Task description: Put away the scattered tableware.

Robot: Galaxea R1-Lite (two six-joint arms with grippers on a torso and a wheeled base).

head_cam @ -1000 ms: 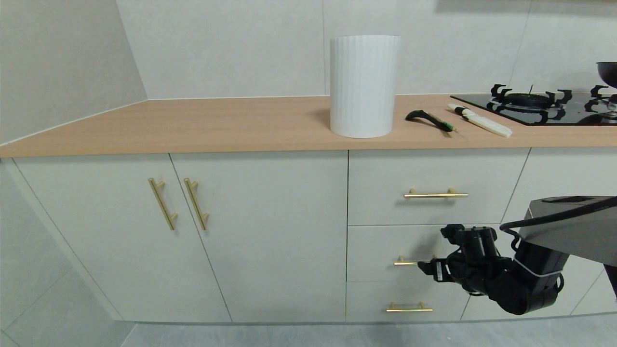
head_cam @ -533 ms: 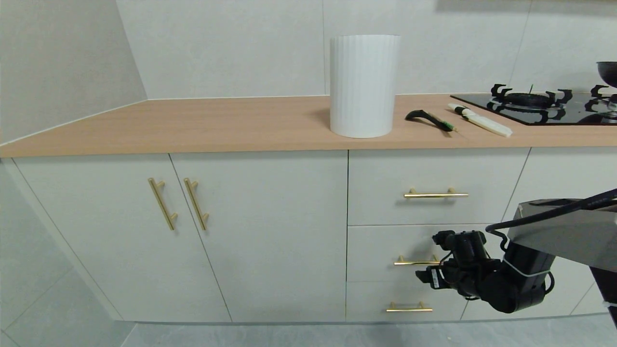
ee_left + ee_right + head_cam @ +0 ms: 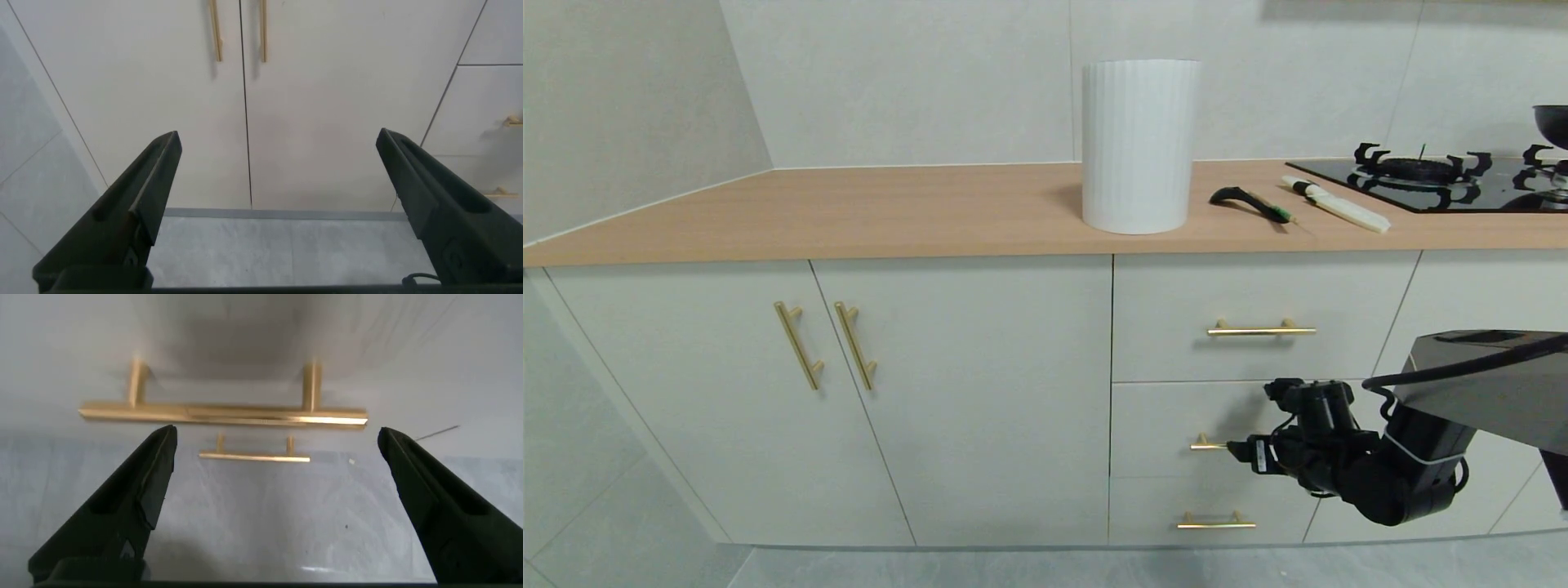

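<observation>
On the wooden countertop [image 3: 890, 208] lie a black-handled utensil [image 3: 1250, 201] with a green tip and a long white utensil [image 3: 1336, 204]. Both are to the right of a tall white ribbed container [image 3: 1139, 147]. My right gripper [image 3: 1240, 449] is low in front of the drawer stack, at the level of the middle drawer's brass handle [image 3: 1207, 445]. In the right wrist view the right gripper [image 3: 278, 434] is open, with that handle [image 3: 222, 414] just ahead of its fingertips and nothing held. My left gripper [image 3: 278, 143] is open and empty, facing the cabinet doors [image 3: 245, 90].
A black gas hob [image 3: 1445, 180] sits at the right end of the counter. The top drawer handle [image 3: 1262, 330] and bottom drawer handle [image 3: 1215, 523] are above and below my right gripper. Two vertical door handles [image 3: 825, 345] are on the left cabinet. Grey floor tiles [image 3: 278, 253] lie below.
My right gripper dipped below the middle drawer handle half a second ago and has risen back to the handle's level. The tableware and container have not moved.
</observation>
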